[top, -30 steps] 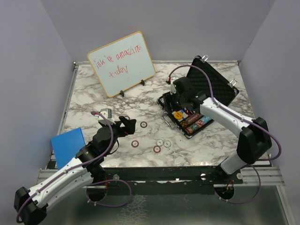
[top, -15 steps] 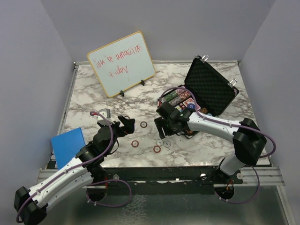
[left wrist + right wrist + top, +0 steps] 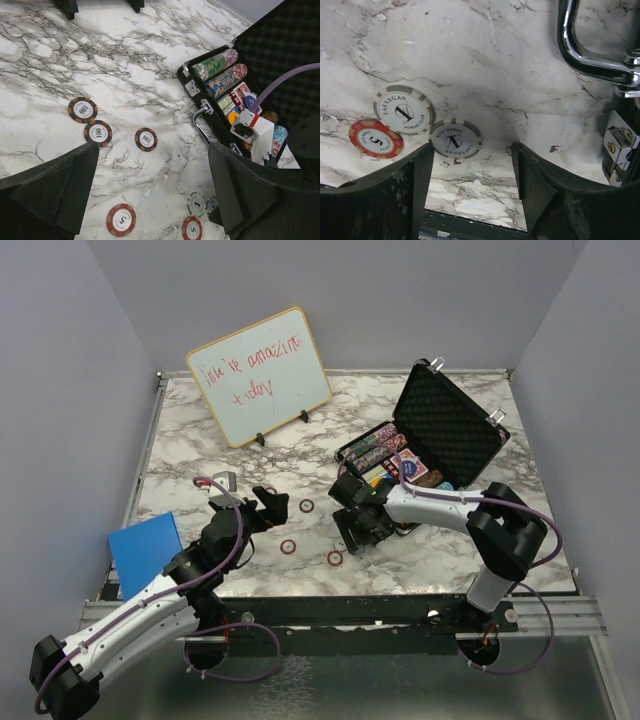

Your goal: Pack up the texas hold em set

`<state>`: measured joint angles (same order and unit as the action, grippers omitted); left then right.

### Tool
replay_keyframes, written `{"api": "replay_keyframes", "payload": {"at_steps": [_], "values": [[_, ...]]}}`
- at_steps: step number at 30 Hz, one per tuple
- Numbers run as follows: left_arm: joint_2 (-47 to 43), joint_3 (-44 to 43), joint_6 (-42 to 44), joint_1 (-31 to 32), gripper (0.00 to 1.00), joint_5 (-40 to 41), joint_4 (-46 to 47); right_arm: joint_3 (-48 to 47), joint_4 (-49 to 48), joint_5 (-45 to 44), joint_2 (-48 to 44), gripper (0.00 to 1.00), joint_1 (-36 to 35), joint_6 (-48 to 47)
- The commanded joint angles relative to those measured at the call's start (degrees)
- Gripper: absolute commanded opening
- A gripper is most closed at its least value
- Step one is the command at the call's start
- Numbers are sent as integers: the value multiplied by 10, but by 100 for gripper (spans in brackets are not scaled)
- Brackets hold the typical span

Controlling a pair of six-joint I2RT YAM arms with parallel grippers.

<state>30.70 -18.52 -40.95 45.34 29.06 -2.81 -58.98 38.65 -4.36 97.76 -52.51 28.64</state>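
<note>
My right claw (image 3: 470, 172), spread, has swung from the open black metal-edged briefcase (image 3: 452, 426), frame right, down to grey-white poker chips (image 3: 455, 139) on the marble worktop (image 3: 170, 460). My left claw (image 3: 152, 190) hangs spread at lower left; gathering the loose chips with my right claw looks next.

The left arm (image 3: 150, 610) reaches forward from its base at a low slant. The left gripper (image 3: 271, 500) at its end is spread wide, with nothing between the fingers (image 3: 60, 190). The right arm (image 3: 440, 508) is folded sharply at the elbow and stretches across toward the left, its wrist bent so the right gripper (image 3: 356, 536) points down, jaws apart and empty.
</note>
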Motion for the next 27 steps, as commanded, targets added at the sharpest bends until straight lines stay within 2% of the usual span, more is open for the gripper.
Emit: {"api": "replay_keyframes", "payload": {"at_steps": [1,11,17,27], "values": [[2,4,-2,-2,99,13,0,-16,9,9,29,68,-10,-11],[-16,9,-4,-2,99,21,-11,-24,-21,3,60,59,-11,-17],[-18,11,-4,-1,99,22,-14,-32,-26,-3,88,49,-10,-27],[-20,13,-6,-2,99,22,-16,-35,-22,-29,132,52,-15,-23]]}}
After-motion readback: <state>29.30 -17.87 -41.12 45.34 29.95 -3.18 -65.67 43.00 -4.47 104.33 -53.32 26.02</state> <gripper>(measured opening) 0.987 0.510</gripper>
